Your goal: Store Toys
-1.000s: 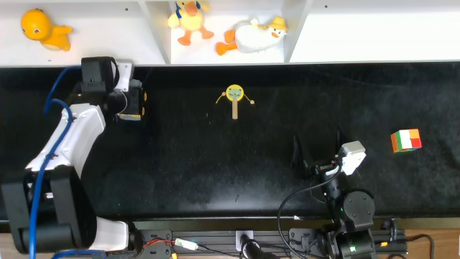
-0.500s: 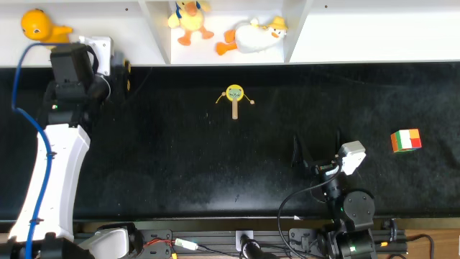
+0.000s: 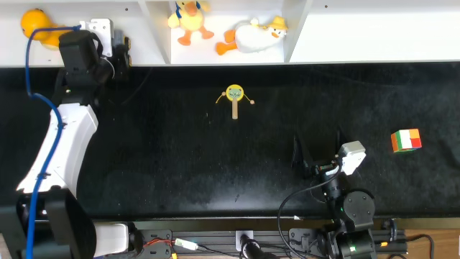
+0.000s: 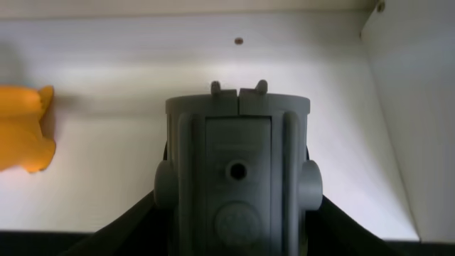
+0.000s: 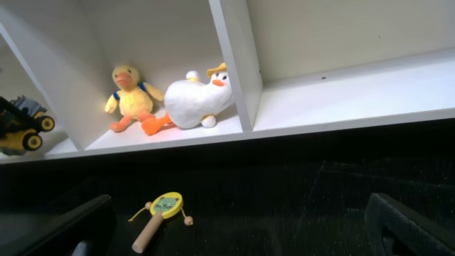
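left hand (image 3: pixel 115 49) holds toy truck (image 4: pixel 238 178) inside left compartment (image 4: pixel 99 178).

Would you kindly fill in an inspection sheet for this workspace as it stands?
Surface: black mat, no spills seen.
Job's things: toy truck in the left compartment, apart from orange duck; yellow duck and white goose in the middle compartment; rattle and colour cube on the mat.
Clutter: nothing seen.
Grippers: left gripper shut on toy truck; right gripper open.
Cables: blue cable along left arm.
Surroundings: white shelf.
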`<move>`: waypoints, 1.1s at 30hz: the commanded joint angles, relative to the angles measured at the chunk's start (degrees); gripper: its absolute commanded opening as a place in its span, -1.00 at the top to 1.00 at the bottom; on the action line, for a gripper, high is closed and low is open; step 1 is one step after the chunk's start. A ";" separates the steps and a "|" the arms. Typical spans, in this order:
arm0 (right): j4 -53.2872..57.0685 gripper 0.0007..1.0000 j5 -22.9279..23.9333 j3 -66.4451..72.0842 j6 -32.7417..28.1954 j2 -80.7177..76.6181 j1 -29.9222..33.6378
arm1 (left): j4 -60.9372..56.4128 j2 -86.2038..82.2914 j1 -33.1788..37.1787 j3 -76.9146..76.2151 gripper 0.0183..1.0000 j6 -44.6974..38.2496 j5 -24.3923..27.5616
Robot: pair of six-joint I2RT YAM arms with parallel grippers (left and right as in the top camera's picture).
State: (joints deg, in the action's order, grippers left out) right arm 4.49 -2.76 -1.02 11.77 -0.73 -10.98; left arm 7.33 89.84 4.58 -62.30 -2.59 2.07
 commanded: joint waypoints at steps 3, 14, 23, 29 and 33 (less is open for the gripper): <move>-0.28 -1.00 -0.17 0.76 0.04 0.52 -0.35 | -4.37 1.88 -0.17 -1.09 0.75 1.60 2.40; -0.28 -0.99 -0.17 0.76 0.04 0.52 -0.35 | -9.05 5.49 -0.17 -1.09 0.75 1.57 4.31; -0.31 -0.99 -0.17 0.76 0.04 0.52 -0.35 | -11.47 8.55 -0.17 -1.09 0.75 1.60 4.33; -0.28 -0.99 -0.17 0.76 0.04 0.52 -0.35 | -11.78 8.55 -0.17 -1.09 -0.25 1.60 4.33; -0.31 -0.99 -0.17 0.76 0.04 0.52 -0.35 | -11.80 8.55 -0.17 -1.09 -0.67 1.62 4.33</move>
State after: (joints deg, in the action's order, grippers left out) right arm 4.51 -2.76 -1.02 11.79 -0.73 -10.98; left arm -4.32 97.65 4.58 -62.50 -1.43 5.61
